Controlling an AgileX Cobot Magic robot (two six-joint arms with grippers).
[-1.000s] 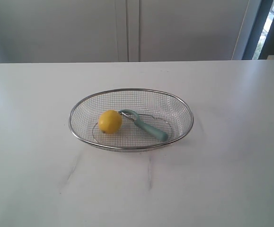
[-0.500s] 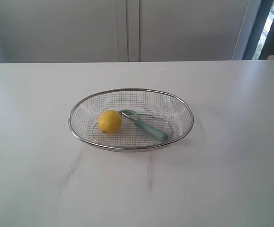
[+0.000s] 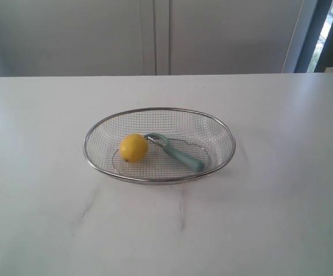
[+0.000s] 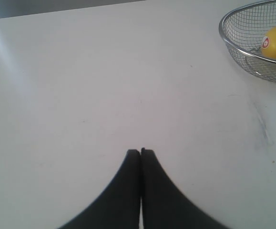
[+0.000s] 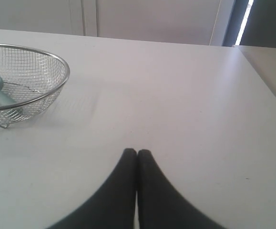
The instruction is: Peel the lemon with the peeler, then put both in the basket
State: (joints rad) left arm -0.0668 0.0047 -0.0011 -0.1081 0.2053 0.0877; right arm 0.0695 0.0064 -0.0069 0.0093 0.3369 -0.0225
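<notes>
White bench [image 3: 270, 224] carries the wire-mesh basket [image 3: 160, 108] at its middle; inside, the teal peeler [image 3: 180, 155] lies head-in beside the lemon [image 3: 133, 148], sloping mesh keeping both together; left fingers [image 4: 132, 164] and right fingers [image 5: 128, 164] pressed together, empty, well clear.

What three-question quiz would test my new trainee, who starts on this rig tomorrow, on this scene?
1. Where do the lemon and the peeler lie?
2. The left tool and the right tool are: A) open; B) shut and empty; C) shut on the peeler.
3. True or false: the lemon bears a small sticker.
Key: 1. Both in the basket, the peeler's head beside the lemon. 2. B. 3. True, seen in the left wrist view.
</notes>
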